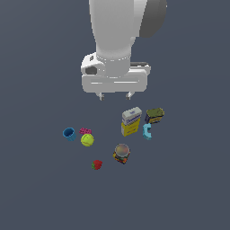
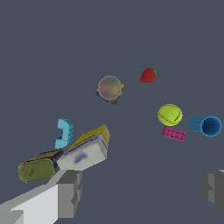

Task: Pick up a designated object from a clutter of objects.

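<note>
**Cut Off, Hidden, Unreadable**

The arm [image 1: 123,27] runs out past the exterior view's top edge. In the wrist view, 2 fingers [image 2: 70,192] are clipped by the frame's edges, and 1 hides a corner of the box [image 2: 85,153]. The box's print is too blurred to read.

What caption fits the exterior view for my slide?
Open end effector above clutter: ball between cup, brick and strawberry; jar, box, can, clamp nearby.
</note>
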`<state>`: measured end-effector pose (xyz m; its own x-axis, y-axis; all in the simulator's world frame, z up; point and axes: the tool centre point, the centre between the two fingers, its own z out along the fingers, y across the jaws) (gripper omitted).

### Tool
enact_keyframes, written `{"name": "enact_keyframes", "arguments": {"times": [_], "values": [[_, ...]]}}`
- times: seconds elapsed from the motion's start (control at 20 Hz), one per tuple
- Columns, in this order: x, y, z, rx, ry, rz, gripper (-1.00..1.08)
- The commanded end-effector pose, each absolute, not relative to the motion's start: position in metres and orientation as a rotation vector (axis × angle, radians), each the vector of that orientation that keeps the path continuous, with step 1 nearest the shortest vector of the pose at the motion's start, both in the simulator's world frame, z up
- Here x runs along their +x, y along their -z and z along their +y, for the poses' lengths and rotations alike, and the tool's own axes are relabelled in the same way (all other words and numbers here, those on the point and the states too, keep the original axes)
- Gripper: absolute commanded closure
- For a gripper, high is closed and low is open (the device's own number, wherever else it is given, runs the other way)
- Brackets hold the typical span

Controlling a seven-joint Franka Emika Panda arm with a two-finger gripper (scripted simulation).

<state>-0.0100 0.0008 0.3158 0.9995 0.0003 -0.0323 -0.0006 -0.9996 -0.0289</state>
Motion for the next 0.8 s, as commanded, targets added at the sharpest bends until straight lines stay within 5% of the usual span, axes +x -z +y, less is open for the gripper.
{"name": "enact_keyframes", "arguments": {"times": [0.0, 0.75], "values": [[-0.010, -0.318, 0.001, -3.108, -0.049, -0.002, -0.92], [0.013, -0.254, -0.039, -3.102, -0.034, 0.150, -0.92]]}}
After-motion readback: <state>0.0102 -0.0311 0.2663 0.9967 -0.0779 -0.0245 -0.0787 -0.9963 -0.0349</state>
